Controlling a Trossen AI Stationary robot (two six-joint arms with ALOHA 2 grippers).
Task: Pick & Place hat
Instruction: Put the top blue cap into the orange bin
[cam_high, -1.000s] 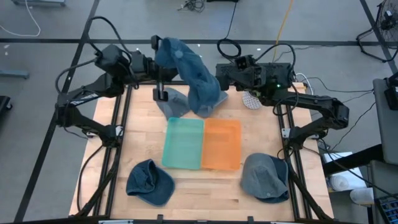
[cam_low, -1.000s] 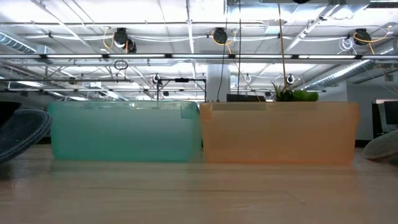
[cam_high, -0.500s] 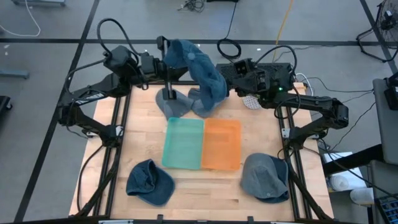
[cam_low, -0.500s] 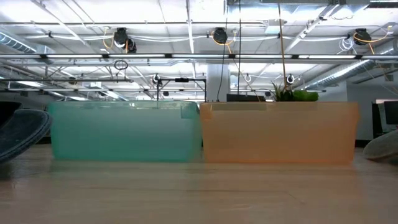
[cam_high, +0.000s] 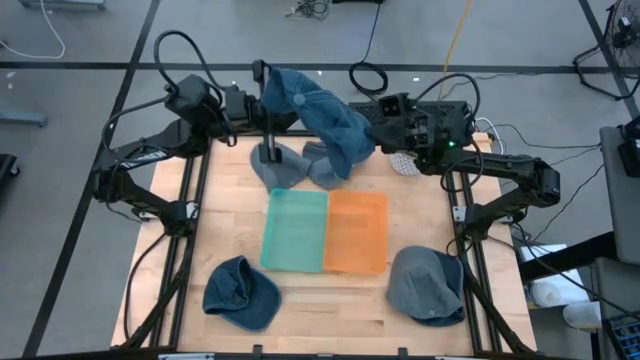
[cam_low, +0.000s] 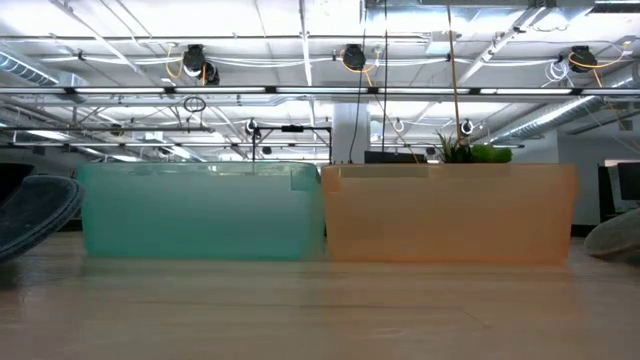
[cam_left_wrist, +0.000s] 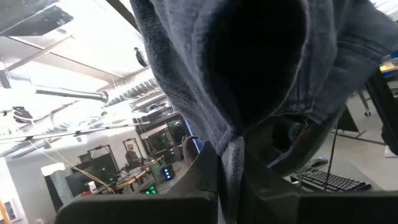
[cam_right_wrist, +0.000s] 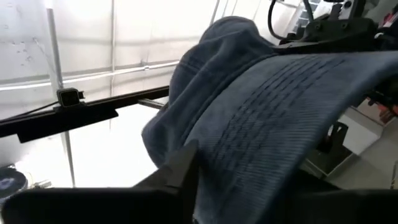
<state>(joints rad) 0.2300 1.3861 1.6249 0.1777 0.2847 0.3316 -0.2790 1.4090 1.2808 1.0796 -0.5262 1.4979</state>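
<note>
Both grippers, left (cam_high: 268, 88) and right (cam_high: 372, 115), are clamping their jaws on a floppy blue denim hat (cam_high: 318, 118), stretching it at 12 o'clock. A grey cap (cam_high: 270, 152) is sitting underneath, with teal (cam_high: 295, 230) and orange (cam_high: 356, 232) bins on the tabletop (cam_high: 330, 300).

Looks like a robotics lab or industrial workshop. Seen past the teal bin (cam_low: 200, 212) and orange bin (cam_low: 448, 214) on the wooden worktable (cam_high: 230, 235): open ceiling with exposed pipes (cam_low: 300, 92), hanging cable reels (cam_low: 196, 62) and strip lighting. Grey concrete floor (cam_high: 60, 250) around the table, crossed by loose cables (cam_high: 40, 45). Beyond the left wrist, benches with lit electronics (cam_left_wrist: 152, 177).
</note>
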